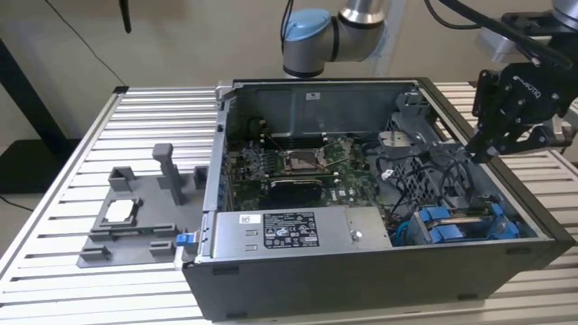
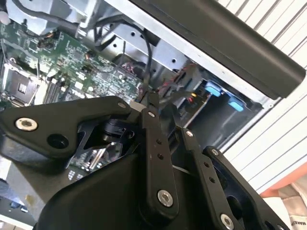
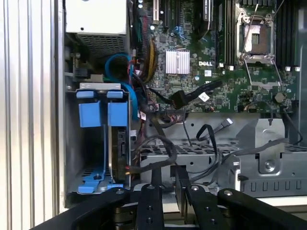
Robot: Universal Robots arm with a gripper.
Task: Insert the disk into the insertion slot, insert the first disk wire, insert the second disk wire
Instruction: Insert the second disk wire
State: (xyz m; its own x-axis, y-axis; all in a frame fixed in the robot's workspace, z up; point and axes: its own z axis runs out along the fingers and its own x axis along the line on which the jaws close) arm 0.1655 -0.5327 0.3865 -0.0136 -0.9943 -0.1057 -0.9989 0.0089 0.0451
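Blue-framed disk (image 3: 118,139) inside insertion slot (image 3: 98,86); gripper (image 1: 477,152) over case edge (image 1: 524,203).

This is looking like a robotics lab: an open case (image 1: 361,284) is sitting on a slatted aluminium counter (image 1: 153,115), a grey fixture (image 1: 135,230) is lying beside it, and an arm (image 1: 312,37) is hanging above its far edge.

Black cables (image 3: 168,158) lie just beyond the pincer (image 3: 167,179); off to one side of it, the disk (image 3: 117,115) sits in the insertion slot (image 3: 72,143).

A grey fixture (image 1: 135,217) sits beside the open computer case (image 1: 361,284).
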